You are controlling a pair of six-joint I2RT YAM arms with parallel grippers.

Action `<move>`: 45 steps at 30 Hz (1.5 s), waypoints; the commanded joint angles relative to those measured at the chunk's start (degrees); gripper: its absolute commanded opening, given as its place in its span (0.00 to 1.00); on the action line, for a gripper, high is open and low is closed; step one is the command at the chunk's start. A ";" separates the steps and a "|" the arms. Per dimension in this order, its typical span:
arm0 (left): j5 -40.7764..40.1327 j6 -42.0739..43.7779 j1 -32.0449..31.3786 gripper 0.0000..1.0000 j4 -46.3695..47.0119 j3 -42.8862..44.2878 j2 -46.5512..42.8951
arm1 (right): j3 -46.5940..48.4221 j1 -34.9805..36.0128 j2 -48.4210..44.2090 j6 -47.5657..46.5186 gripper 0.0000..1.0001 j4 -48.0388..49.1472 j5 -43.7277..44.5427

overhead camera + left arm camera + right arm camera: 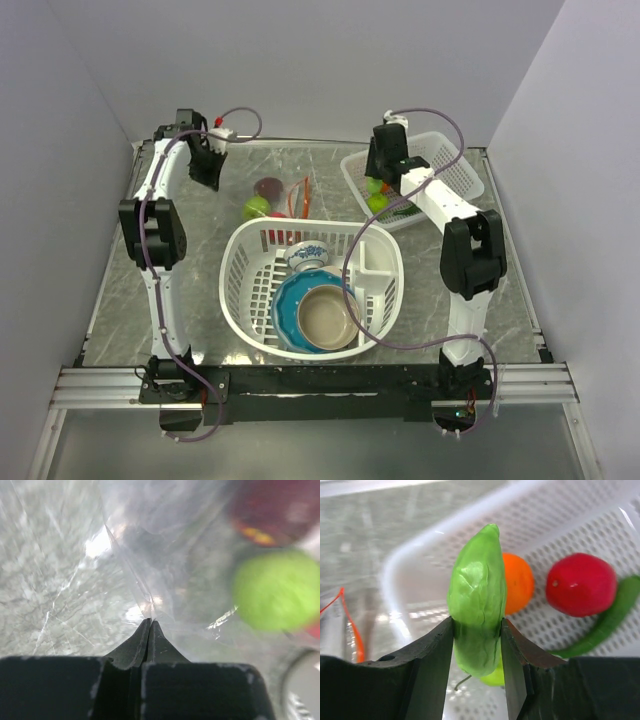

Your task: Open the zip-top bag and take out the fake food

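Over the white mesh tray (pixel 600 525), right fingers (pixel 425 655) clamping green vegetable (pixel 477 595), left fingers (pixel 142 640) pinching zip-top bag (pixel 165 545)

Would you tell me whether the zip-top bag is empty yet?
Not empty: in the zip-top bag, a green piece and a maroon piece show through the clear plastic.

I have the basket (pixel 240 290) front and centre on the table (pixel 200 260), with bowls (pixel 325 318) inside it. Behind it lies the zip-top bag (pixel 292 197), my left gripper (pixel 150 622) pinching its left side. Some fake food (pixel 258 207) looks to be inside the bag. The tray (pixel 455 170) sits far right with more pieces in it, and my right gripper (pixel 477 630) holds one above it.
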 commanded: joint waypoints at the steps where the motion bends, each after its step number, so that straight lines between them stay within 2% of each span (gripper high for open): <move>1: 6.02 -2.09 -2.62 0.01 -3.79 4.74 -7.47 | 0.88 0.20 -0.27 2.20 0.41 -2.16 9.28; 2: 6.45 -2.18 -2.97 0.01 -4.67 5.18 -7.74 | 1.24 0.20 -0.18 2.64 0.44 -2.68 12.25; 3: 6.80 -2.27 -3.50 0.01 -5.02 5.97 -8.35 | 1.76 0.28 -0.09 3.34 0.52 -3.47 13.41; 4: 6.98 -2.35 -3.68 0.01 -5.20 6.15 -8.71 | 1.94 0.29 -0.09 3.43 0.77 -3.65 14.29; 6: 7.25 -2.71 -4.12 0.01 -5.21 6.33 -9.93 | 2.12 0.37 -0.44 3.61 0.98 -3.92 16.41; 7: 7.16 -2.97 -4.21 0.01 -5.03 6.42 -10.38 | 1.60 0.46 -1.23 3.52 1.00 -3.75 16.67; 11: 7.07 -3.67 -4.38 0.01 -4.68 6.86 -11.70 | -1.65 2.30 -5.27 0.46 1.00 2.29 13.87; 14: 5.41 -3.85 -4.29 0.01 -3.71 6.51 -12.22 | -5.52 4.67 -8.87 -4.80 1.00 8.53 6.59; 16: 3.74 -3.59 -4.29 0.01 -2.40 5.54 -12.40 | -4.48 7.13 -8.53 -6.93 1.00 8.91 1.22; 20: -0.20 -2.80 -4.21 0.01 0.33 3.52 -13.10 | 1.93 11.26 -2.92 -13.25 1.00 4.01 -6.26; 24: -6.89 -0.95 -3.24 0.01 7.88 -5.07 -13.90 | 15.09 13.38 8.49 -13.88 1.00 -5.75 -11.87; 30: -13.67 0.90 -1.84 0.01 12.37 -9.14 -7.41 | 15.30 14.26 12.12 -12.83 1.00 -5.94 -16.82; 32: -12.71 -0.06 -1.40 0.01 9.68 -7.39 -5.90 | 15.31 14.35 12.74 -12.56 1.00 -6.38 -16.81; 35: -4.91 -2.00 -1.22 0.01 0.64 7.76 -3.70 | 12.24 14.35 12.74 -11.86 1.00 -4.46 -16.90; 36: 0.25 -2.70 -1.22 0.01 -0.79 10.69 -4.14 | 11.71 14.35 12.65 -11.60 1.00 -3.84 -16.73; 38: 4.16 -4.37 -2.09 0.01 -2.74 15.01 -7.54 | 10.13 14.09 12.48 -10.72 1.00 -2.00 -16.72; 41: 7.59 -4.64 -5.68 0.01 -2.13 11.63 -15.44 | 8.81 13.73 12.39 -9.40 1.00 -0.50 -16.81; 45: 11.90 -5.95 -8.77 0.01 -0.81 8.88 -21.10 | 6.26 12.42 11.95 -7.64 1.00 1.96 -18.65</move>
